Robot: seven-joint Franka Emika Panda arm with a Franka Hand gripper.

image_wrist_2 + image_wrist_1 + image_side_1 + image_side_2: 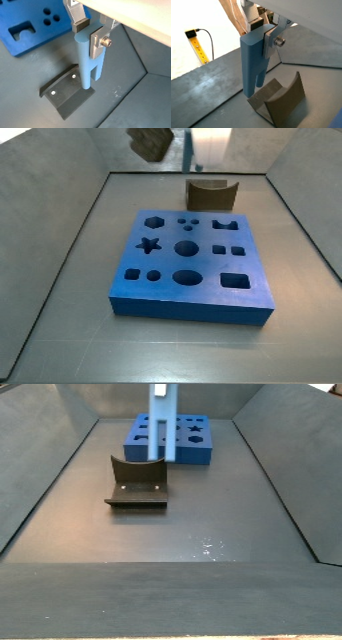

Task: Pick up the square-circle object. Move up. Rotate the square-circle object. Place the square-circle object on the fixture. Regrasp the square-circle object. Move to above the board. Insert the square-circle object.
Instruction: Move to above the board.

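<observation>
Hanging upright from the claw (89, 31), the square-circle object (88, 60) is a long light blue-grey peg, clamped near its upper end between the flat silver fingers (100, 39); in both wrist views the claw (259, 31) is closed on the peg (252, 62), a silver plate with a round screw pressed against one side of it. The peg's lower end hangs in the air well above the fixture (65, 92), the dark bracket on its base plate with two pale screw heads. In a wrist view the fixture (279, 98) shows its curved upright wall and flat base, with the peg tip in the air above them.

In a side view the peg (162, 424) hangs as a vertical bar in the air, clear of the fixture (138, 482), which sits on the dark grey floor (201, 514) of the walled bin, and the board (175, 438) lies at about 1 o'clock from it, just beyond. In a side view from the opposite end, the board (190, 266), bright blue with star, hexagon, round and square holes, fills the middle, the fixture (210, 194) stands at 12 o'clock of it, near but apart, and the claw is blurred above it.
</observation>
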